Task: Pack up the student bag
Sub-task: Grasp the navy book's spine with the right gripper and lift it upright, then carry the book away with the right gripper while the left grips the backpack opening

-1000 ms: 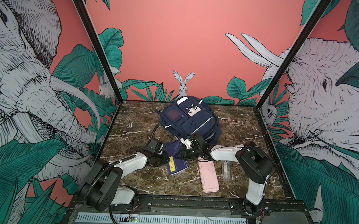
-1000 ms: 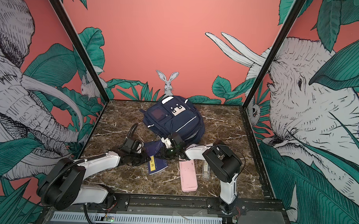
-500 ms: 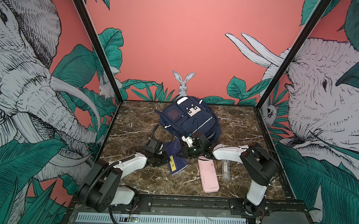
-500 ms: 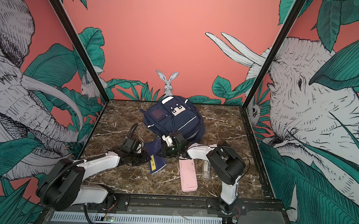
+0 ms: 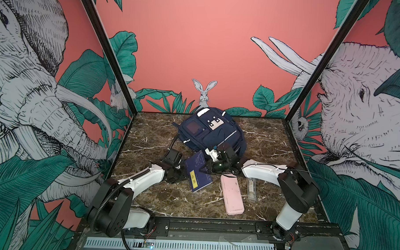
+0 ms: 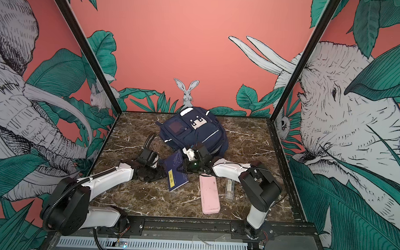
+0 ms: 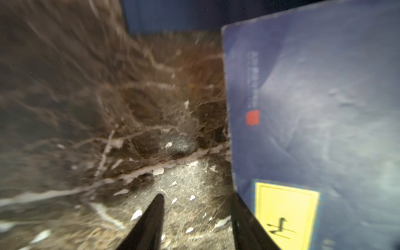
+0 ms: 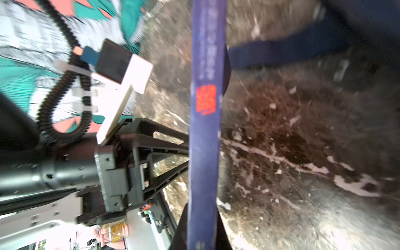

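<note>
Right wrist view, right gripper fingers clamped on the edge-on navy book, left gripper fingers parted, just left of the book in both top views, student bag lying at frame centre, just above the book

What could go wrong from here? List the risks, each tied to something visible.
1. The right fingers pinch the navy book by one edge, and the left fingers stand open beside it: the tilted book could pivot or slip.
2. No open mouth shows on the student bag; the book may jam against fabric.
3. The pink case lies close by the right arm and might be swept.
</note>
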### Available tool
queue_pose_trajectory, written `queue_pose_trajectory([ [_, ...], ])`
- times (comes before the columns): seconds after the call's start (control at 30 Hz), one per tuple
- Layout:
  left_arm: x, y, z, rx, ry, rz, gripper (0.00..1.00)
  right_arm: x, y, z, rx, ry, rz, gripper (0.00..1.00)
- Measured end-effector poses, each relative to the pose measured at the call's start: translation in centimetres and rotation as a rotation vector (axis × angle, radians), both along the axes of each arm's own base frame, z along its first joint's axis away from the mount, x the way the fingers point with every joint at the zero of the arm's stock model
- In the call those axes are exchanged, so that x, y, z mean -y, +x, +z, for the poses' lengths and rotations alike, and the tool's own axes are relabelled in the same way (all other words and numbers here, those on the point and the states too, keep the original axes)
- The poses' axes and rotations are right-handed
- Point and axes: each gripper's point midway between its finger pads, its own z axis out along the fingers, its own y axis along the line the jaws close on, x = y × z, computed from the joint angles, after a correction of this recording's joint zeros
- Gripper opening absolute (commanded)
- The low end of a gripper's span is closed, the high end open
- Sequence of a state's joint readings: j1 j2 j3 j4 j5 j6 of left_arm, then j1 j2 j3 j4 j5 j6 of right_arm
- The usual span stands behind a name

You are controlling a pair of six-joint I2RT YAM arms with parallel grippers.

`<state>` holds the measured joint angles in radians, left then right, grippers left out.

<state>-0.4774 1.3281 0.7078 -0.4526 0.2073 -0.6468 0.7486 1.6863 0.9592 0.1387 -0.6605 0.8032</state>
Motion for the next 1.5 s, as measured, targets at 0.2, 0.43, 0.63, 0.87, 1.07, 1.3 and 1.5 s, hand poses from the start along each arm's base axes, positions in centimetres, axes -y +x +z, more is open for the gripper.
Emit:
queue_pose_trajectory([
  [0.2,1.2,4.3,6.5,0.183,0.042,-0.072,0.64,5.5,2.8,4.7,0.084,0.067,-0.131,0.0],
  [0.43,5.0,7.7,9.8,0.287,0.103,-0.202,0.64,15.0,5.3,7.4,0.134,0.076,-0.354,0.0],
  [0.63,11.3,9.6,9.7,0.327,0.15,-0.397,0.6,22.1,5.8,8.4,0.156,0.087,-0.547,0.0],
  [0.87,19.9,10.3,10.1,0.418,0.19,-0.645,0.58,27.9,5.4,7.6,0.101,0.11,-0.723,0.0],
  [1.07,24.5,10.6,9.9,0.474,0.222,-0.795,0.56,31.5,4.8,6.7,0.058,0.141,-0.85,0.0],
  [1.3,26.0,12.1,7.1,0.455,0.288,-0.855,0.54,31.9,4.1,6.2,0.018,0.162,-0.872,0.0],
  [1.5,26.5,12.0,5.0,0.41,0.292,-0.889,0.48,31.5,3.5,6.0,0.018,0.175,-0.859,0.0],
])
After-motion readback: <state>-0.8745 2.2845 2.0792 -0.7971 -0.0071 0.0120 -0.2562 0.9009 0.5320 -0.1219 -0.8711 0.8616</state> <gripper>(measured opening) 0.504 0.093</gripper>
